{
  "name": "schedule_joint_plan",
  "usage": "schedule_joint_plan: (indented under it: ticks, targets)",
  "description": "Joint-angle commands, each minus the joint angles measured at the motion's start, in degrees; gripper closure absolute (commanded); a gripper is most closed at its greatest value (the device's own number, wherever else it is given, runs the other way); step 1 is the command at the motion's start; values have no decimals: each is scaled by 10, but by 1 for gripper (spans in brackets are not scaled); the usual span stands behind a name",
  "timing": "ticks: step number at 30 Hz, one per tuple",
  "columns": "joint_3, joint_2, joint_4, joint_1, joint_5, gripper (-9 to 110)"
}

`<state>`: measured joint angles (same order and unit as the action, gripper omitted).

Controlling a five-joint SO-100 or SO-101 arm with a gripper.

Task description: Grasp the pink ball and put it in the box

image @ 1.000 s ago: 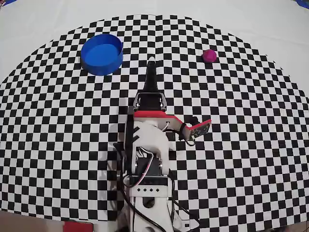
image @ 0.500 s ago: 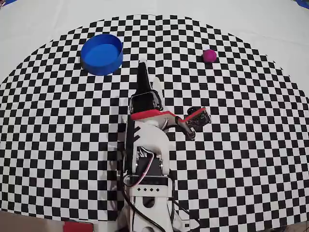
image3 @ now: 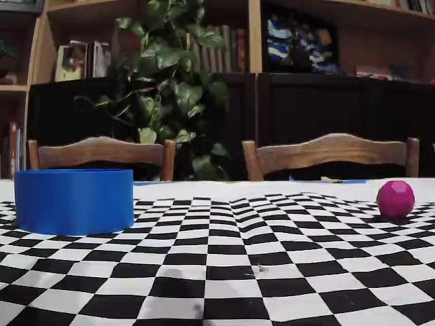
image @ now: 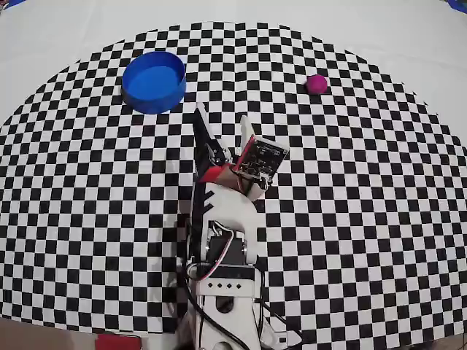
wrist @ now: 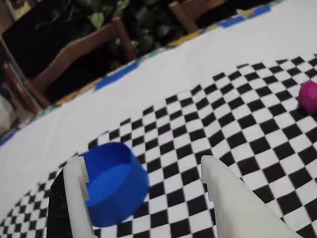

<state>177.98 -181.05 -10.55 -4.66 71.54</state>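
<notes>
Lying far and right of the spread, empty gripper (image: 221,124) in the overhead view, the pink ball (image: 316,83) sits well apart.

magenta-pink ball (image: 316,83), matte, up and right of the hand (image: 221,122) in the overhead view. bright blue box (image: 154,81), walls and floor alike, up and left. black-and-white checkered mat (image: 365,219) over a plain white counter (image: 408,29). white fingers (wrist: 233,203) in the wrist view, red trim behind.
</notes>
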Motion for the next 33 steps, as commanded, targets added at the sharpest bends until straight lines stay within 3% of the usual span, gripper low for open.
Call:
schedule_joint_plan:
  ticks: [1,9,33]
  targets:
    - [4,5,0,-11,84,76]
    - [4,4,4,-25,200,76]
    - [4,2,4,-134,203,76]
